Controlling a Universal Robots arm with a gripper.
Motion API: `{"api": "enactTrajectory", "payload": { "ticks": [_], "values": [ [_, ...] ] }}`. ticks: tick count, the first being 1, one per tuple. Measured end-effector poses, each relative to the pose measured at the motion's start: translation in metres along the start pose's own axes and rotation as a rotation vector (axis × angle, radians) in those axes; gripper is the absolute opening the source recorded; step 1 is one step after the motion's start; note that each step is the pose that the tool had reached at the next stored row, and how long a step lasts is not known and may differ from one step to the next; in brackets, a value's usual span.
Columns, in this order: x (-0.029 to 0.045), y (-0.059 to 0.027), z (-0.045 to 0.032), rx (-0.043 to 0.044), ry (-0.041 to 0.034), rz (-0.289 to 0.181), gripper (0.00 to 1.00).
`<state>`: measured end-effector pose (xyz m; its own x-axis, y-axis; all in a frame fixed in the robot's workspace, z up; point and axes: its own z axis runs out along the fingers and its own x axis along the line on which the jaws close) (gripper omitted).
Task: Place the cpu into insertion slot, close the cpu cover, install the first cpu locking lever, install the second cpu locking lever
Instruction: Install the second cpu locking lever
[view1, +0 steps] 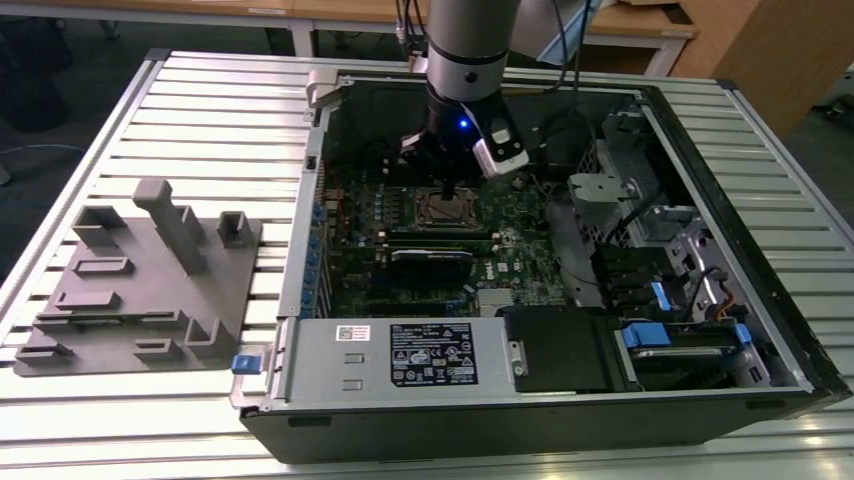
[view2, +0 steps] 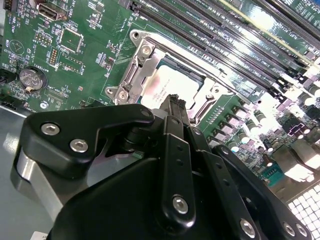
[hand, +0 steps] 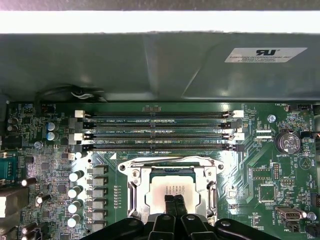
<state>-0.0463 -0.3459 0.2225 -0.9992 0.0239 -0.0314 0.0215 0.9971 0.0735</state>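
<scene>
The cpu (hand: 167, 186) lies flat in the insertion slot (view1: 442, 209) on the green board, its dull silver top facing up. The cpu cover (hand: 135, 192), a silver frame with a window, lies down around the chip in both wrist views. My gripper (hand: 174, 202) hangs straight over the socket with its two dark fingertips pressed together, nothing between them, at the chip's near edge. In the second wrist view the gripper (view2: 176, 101) touches or hovers just above the cpu (view2: 162, 87) beside the cover (view2: 141, 67). The exterior view shows the gripper (view1: 445, 186) low inside the open computer case.
Long black memory slots (hand: 157, 132) run just beyond the socket, with the case's grey wall (hand: 150, 65) behind them. A coin battery (hand: 288, 141) sits on the board. A grey fixture block (view1: 140, 290) lies at the exterior view's left, outside the case.
</scene>
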Motion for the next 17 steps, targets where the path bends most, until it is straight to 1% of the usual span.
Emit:
{"api": "enactTrajectory", "payload": {
  "ticks": [7, 17],
  "values": [
    [0.0000, 0.0000, -0.0002, -0.0001, 0.0000, 0.000, 0.11],
    [-0.0003, 0.0006, -0.0082, 0.0000, 0.0004, 0.000, 0.11]
  ]
}}
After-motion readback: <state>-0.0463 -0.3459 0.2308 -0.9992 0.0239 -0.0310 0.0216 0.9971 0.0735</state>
